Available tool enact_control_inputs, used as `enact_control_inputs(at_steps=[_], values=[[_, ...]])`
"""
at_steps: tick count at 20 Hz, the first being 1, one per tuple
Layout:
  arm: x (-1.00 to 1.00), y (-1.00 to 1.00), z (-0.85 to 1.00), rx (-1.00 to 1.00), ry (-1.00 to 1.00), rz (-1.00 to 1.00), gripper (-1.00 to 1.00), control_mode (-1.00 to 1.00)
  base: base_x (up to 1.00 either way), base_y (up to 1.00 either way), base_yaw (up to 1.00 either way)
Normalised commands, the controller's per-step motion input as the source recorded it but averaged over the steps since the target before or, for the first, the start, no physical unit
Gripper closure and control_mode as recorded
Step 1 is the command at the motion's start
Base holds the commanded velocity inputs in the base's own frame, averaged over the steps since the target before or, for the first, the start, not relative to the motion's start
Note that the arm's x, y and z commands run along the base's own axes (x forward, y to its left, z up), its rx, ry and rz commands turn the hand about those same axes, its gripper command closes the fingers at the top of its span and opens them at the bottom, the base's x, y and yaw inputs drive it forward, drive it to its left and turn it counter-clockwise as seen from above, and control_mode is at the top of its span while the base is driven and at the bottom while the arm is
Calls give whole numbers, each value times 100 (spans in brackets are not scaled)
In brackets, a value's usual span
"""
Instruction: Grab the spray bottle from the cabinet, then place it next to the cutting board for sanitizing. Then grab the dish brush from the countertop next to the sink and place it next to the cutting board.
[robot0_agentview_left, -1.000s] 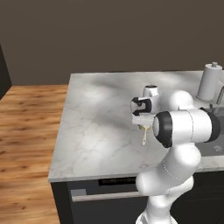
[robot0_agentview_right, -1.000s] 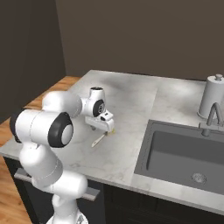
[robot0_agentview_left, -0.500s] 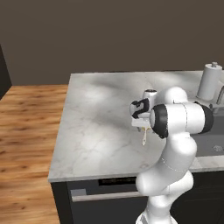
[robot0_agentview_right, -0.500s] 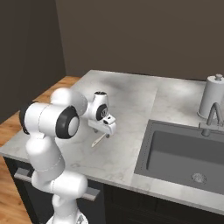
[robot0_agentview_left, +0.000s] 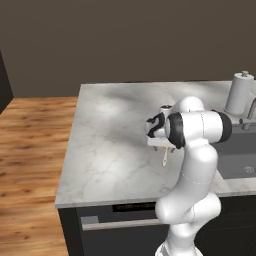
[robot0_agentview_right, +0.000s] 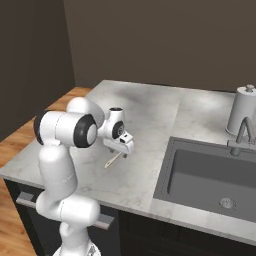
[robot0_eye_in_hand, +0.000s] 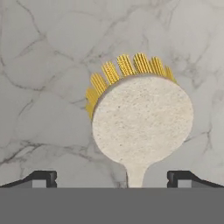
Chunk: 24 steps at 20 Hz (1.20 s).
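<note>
The dish brush (robot0_eye_in_hand: 142, 127) lies flat on the marbled countertop (robot0_agentview_left: 110, 140), its round cream head ringed with yellow bristles along the far side. My gripper (robot0_eye_in_hand: 111, 177) hangs just above it and stands open, one dark fingertip on each side of the thin handle, apart from it. From the base cameras the gripper (robot0_agentview_left: 161, 142) (robot0_agentview_right: 120, 146) points down over the brush, whose pale handle (robot0_agentview_left: 165, 157) (robot0_agentview_right: 112, 161) sticks out below the hand. The sink (robot0_agentview_right: 210, 175) is a short way to the right. The spray bottle and cutting board are out of view.
A curved faucet (robot0_agentview_right: 242, 135) and a white paper-towel roll (robot0_agentview_right: 245, 110) stand behind the sink. The counter's front edge (robot0_agentview_left: 115, 202) runs close below the brush. Wooden floor (robot0_agentview_left: 30, 150) lies to the left of the counter.
The hand has sunk a little closer to the brush and the arm's elbow has swung. The brush has not moved and the jaws have stayed open.
</note>
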Motion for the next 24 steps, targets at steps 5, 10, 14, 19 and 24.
enact_control_inputs(at_steps=[5, 10, 14, 19, 24], values=[[16, 0, -33, 0, 0, 0, 100, -100, 0, 0, 0], [4, 0, -39, 0, 0, 0, 100, -100, 0, 0, 0], [0, 0, -47, 0, 0, 0, 100, -100, 0, 0, 0], [-12, 2, -12, 0, -3, 0, 100, -100, 0, 0, 0], [-51, 1, 90, 0, -12, 0, 100, -100, 0, 0, 0]])
